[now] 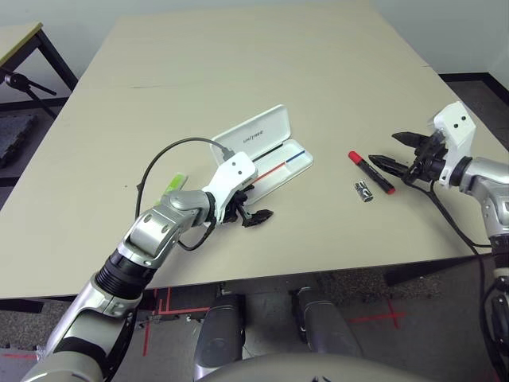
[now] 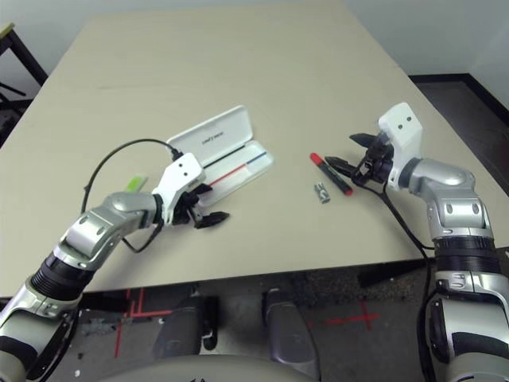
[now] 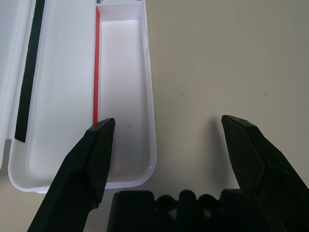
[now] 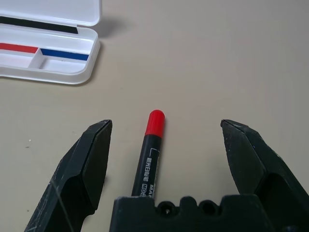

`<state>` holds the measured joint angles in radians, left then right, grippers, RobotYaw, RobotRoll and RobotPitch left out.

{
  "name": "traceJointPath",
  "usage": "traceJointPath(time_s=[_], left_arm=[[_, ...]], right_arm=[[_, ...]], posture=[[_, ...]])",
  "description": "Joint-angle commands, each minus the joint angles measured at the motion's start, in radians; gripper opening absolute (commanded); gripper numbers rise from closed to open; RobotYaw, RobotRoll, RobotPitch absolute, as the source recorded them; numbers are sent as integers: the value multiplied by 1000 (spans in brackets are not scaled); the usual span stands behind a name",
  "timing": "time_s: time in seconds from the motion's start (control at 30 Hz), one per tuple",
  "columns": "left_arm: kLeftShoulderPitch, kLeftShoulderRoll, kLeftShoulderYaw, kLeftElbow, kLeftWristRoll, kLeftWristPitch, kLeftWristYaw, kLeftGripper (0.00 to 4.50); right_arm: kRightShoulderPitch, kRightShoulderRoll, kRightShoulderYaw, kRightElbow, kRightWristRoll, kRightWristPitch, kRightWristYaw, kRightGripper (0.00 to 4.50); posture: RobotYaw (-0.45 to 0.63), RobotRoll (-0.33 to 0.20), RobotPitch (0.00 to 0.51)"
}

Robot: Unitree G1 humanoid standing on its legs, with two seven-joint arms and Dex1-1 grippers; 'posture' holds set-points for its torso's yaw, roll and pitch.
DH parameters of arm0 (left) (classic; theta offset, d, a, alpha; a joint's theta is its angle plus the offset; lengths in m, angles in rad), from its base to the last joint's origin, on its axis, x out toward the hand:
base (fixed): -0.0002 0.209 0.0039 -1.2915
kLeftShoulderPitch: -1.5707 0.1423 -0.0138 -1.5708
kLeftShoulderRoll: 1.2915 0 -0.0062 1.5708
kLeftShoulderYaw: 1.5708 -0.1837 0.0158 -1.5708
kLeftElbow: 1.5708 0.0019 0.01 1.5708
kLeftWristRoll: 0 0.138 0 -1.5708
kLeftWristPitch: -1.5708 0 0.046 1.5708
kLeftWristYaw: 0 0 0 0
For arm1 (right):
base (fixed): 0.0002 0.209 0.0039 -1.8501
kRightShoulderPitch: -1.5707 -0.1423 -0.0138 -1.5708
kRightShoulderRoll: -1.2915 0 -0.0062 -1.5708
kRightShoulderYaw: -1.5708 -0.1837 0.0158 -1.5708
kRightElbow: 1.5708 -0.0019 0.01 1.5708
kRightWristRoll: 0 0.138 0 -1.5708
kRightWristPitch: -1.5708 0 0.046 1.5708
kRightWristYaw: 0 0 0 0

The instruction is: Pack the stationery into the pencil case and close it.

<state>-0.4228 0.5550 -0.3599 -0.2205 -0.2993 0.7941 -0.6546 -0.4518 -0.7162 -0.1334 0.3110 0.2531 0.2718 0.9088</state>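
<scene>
While nothing is packed yet, the left eye view shows the case point(image 1: 266, 155) lying open at centre frame, lid up and back, tray toward the lower right, both compartments bare. The left gripper point(image 1: 251, 213) hovers just below the tray's near end, jaws apart and holding nothing. Half hidden behind that forearm, the highlighter point(image 1: 175, 185) lies at left of centre. Right of centre lies the marker point(image 1: 371, 172), red cap toward the case, with a small black-and-white block just below it. The right gripper point(image 1: 395, 151) sits at the marker's black end, jaws spread, not touching it.

From the right eye view the same layout holds; the lid's dark lettering is there but too small to read.

Looking along the left wrist view, the spread fingers point(image 3: 91, 164) frame the tray's rounded end, one over the tray, the other over bare table; the red stripe runs up the divider.

Seen from the right wrist view, the marker lies between the open fingers point(image 4: 84, 174), cap pointing away. Small white print runs along its barrel, not legible.

My reading: the step in hand is taking hold of the case's near end with the left gripper. Next the left gripper should close on the tray's near end.
</scene>
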Motion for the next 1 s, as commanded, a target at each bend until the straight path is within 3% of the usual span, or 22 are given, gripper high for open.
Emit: traceJointPath(time_s=[0.03,0.13,0.43,0.5,0.77,1.0], left_arm=[[7,3,-26,7,32,-9,-24,4461],[10,3,-26,6,43,-3,-31,3863],[6,5,-23,4,56,8,-49,529],[1,5,-19,3,58,8,-54,34],[-24,42,-11,-29,83,-43,-106,34],[5,168,-4,-95,130,-227,-221,34]], right_arm=[[11,-12,-18,-20,10,13,-7,4500],[10,-12,-17,-21,11,14,-11,4500],[11,-8,-15,-23,12,13,-20,4500],[17,-5,-15,-31,13,15,-23,4500],[25,-3,-11,-34,20,16,-25,4500],[31,-6,5,-43,30,35,15,4500]], posture=[[-104,0,157],[-103,0,160],[-104,0,160],[-104,0,160],[-106,0,162],[-90,0,162]])
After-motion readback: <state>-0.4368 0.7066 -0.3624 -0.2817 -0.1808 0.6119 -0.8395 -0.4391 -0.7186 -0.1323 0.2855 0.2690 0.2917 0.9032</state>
